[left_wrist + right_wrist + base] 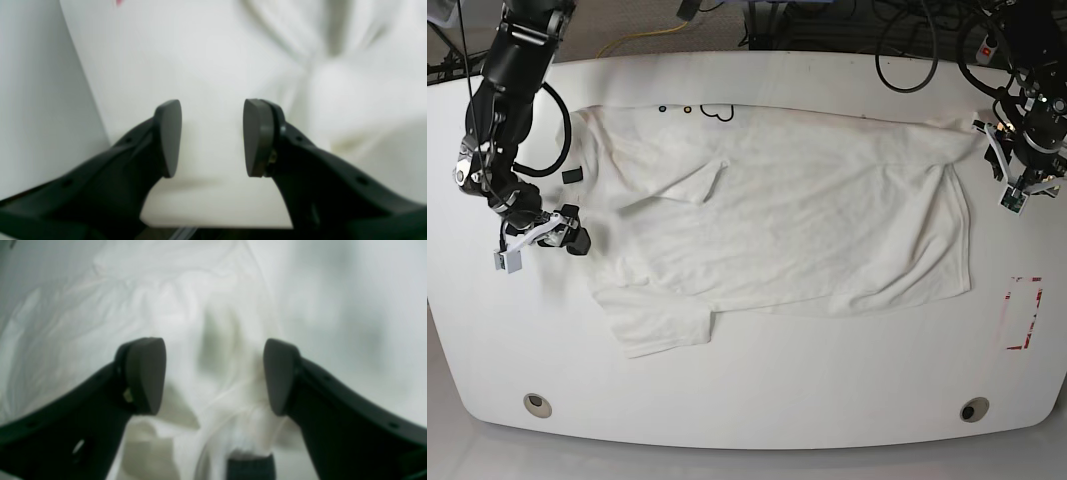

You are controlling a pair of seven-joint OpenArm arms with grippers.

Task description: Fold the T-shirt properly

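Observation:
The T-shirt (pixel 777 220) lies spread across the white table (pixel 757 390), plain white side up. A strip of print (pixel 699 110) shows along its far edge, and one sleeve (pixel 659 322) sticks out at the near left. My right gripper (pixel 573 238) sits at the shirt's left edge. In the right wrist view this gripper (pixel 213 376) is open over rumpled white cloth (pixel 133 296). My left gripper (pixel 1015 168) is by the shirt's far right corner. In the left wrist view it (pixel 211 138) is partly open, well above the table, with nothing between its fingers.
A red-outlined rectangle (pixel 1024 312) is marked on the table at the right. A small black object (pixel 572 174) lies beside the shirt's left side. Two round holes (pixel 537 404) (pixel 973 409) sit near the front edge. Cables (pixel 907 40) hang behind the table.

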